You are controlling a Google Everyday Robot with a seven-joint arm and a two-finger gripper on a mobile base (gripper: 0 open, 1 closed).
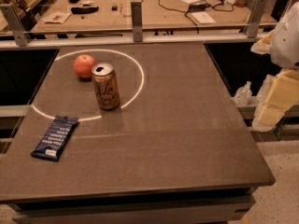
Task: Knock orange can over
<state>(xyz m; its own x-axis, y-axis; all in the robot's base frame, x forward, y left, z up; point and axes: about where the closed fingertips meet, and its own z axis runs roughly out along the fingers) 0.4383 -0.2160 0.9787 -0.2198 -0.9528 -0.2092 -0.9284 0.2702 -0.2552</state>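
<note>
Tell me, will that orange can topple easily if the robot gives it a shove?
Probably: the orange can stands upright, tall and slim, so a push near its top should tip it. Its top looks opened, so it may be light. Once down, its round side could roll on the flat table. The gripper is at the right edge, well away.

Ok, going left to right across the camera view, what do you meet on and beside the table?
Left to right: blue snack bar → reddish fruit → orange can → small clear bottle beside the table → pincer at the right frame edge.
</note>
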